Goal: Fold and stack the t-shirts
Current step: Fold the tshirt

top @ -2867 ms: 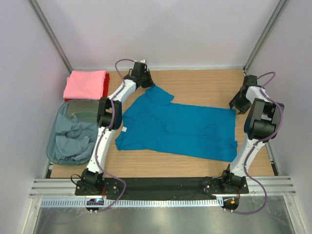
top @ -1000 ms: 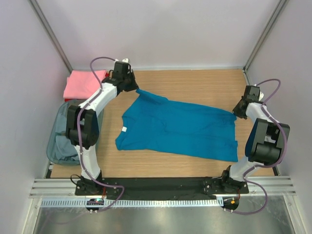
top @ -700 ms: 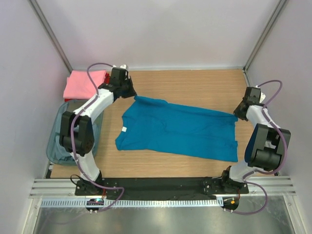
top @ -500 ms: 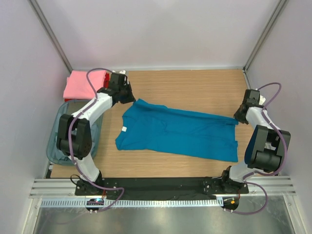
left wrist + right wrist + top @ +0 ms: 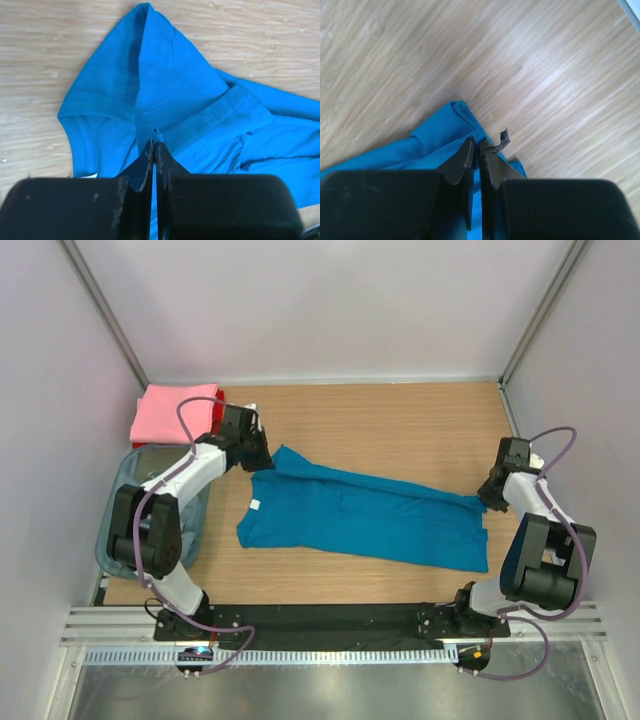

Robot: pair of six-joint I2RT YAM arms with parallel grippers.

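The teal blue t-shirt (image 5: 365,520) lies across the table's middle, its far long edge lifted and folded toward the near side. My left gripper (image 5: 262,455) is shut on its far left sleeve corner; in the left wrist view the jaws pinch a cloth fold (image 5: 156,145) above the teal shirt (image 5: 150,90). My right gripper (image 5: 490,490) is shut on the shirt's far right hem corner; the right wrist view (image 5: 476,145) shows the jaws pinching the teal cloth (image 5: 440,135). A folded pink t-shirt (image 5: 177,412) lies on a red one (image 5: 217,410) at the far left.
A translucent grey-blue bin (image 5: 122,540) at the left holds crumpled pale grey-blue shirts (image 5: 185,502), mostly hidden by my left arm. Bare wooden table (image 5: 400,425) lies beyond the teal shirt. White walls enclose the table on three sides.
Both grippers have pulled the teal shirt's far edge toward the near side, the left one also moving left and up. The shirt has grown narrower as its far half folds over.
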